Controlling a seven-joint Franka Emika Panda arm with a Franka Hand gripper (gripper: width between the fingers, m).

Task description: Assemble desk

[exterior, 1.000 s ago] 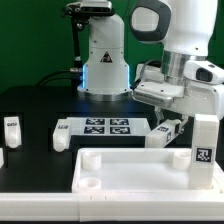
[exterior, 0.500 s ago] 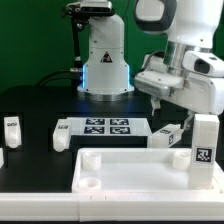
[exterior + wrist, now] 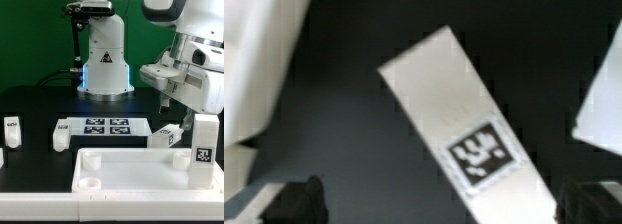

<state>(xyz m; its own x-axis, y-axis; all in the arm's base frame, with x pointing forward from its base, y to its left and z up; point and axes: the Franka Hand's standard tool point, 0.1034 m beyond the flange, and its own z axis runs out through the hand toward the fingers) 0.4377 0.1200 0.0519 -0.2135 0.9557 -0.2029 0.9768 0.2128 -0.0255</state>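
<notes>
The desk's large white rimmed panel [image 3: 130,172] lies at the front. One tagged square leg [image 3: 205,148] stands upright at its corner on the exterior view's right. Another tagged leg [image 3: 167,135] lies on the black table just behind the panel. My gripper [image 3: 165,102] hangs above this leg, clear of it, open and empty. In the wrist view the same leg [image 3: 464,130] lies diagonally below my gripper [image 3: 452,205], with the dark fingertips [image 3: 299,200] spread wide on either side.
The marker board [image 3: 105,126] lies mid-table. A loose leg [image 3: 62,135] lies at its end on the exterior view's left, and another leg [image 3: 12,128] lies further that way. The robot base [image 3: 105,60] is behind. White surfaces [image 3: 251,70] edge the wrist view.
My gripper has risen from just over the lying leg. The leg stays on the table.
</notes>
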